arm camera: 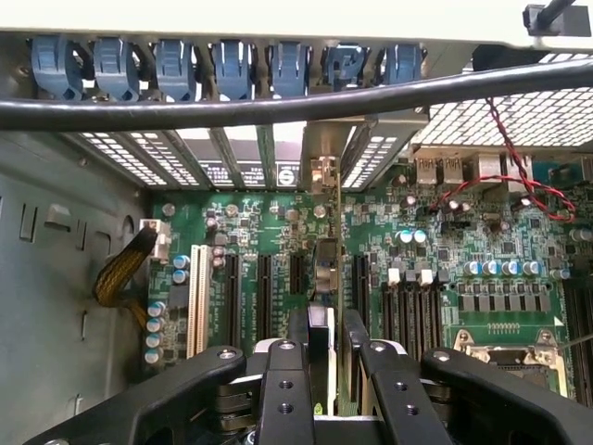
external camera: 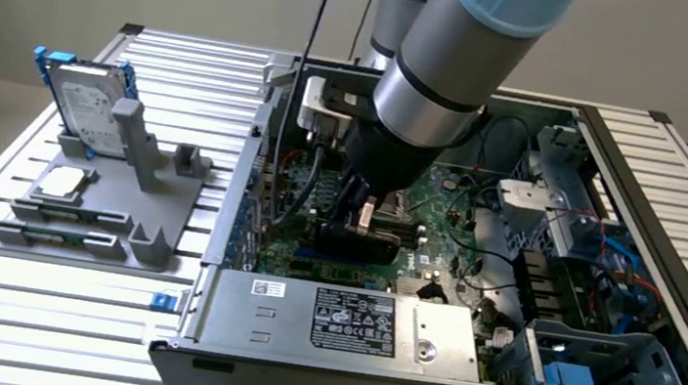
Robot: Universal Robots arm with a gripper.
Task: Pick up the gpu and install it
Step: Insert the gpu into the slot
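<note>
1. The jaws are closed narrow on the gpu (arm camera: 324, 273). It hangs edge-on between the two black fingers (arm camera: 283, 371), with its silver bracket (arm camera: 322, 174) at the end far from the jaws, close to the vented rear wall (arm camera: 120, 158) of the case.
2. In the exterior view the arm (external camera: 444, 77) reaches down into the open computer case (external camera: 652, 250). The gpu (external camera: 357, 243) is a black slab directly under the jaws, low over the green motherboard (external camera: 447, 215). I cannot tell whether it touches a slot.
3. Long black expansion slots lie on either side of the held card, one (arm camera: 262, 297) on one flank and another (arm camera: 359, 287) on the other. A white slot (arm camera: 197, 301) lies further out.
4. A thick black cable (arm camera: 278, 107) crosses ahead of the jaws, in front of a row of blue clips (arm camera: 176, 69) along the rear wall.
5. A twisted red-and-black wire (arm camera: 505, 176) loops over the board on the same side of the jaws as the memory slots (arm camera: 412, 311) and the processor socket (arm camera: 505, 348).
6. On the opposite side, a bundle of yellow wires (arm camera: 125, 273) bends in from the grey case wall.
7. The power supply (external camera: 342, 320) sits near the jaws along the case edge.
8. Well apart from the jaws, toward the exterior view's left, a grey holder (external camera: 120, 195) stands on the slatted desk (external camera: 41, 313). It carries an upright hard drive (external camera: 79, 101) in a blue frame.
</note>
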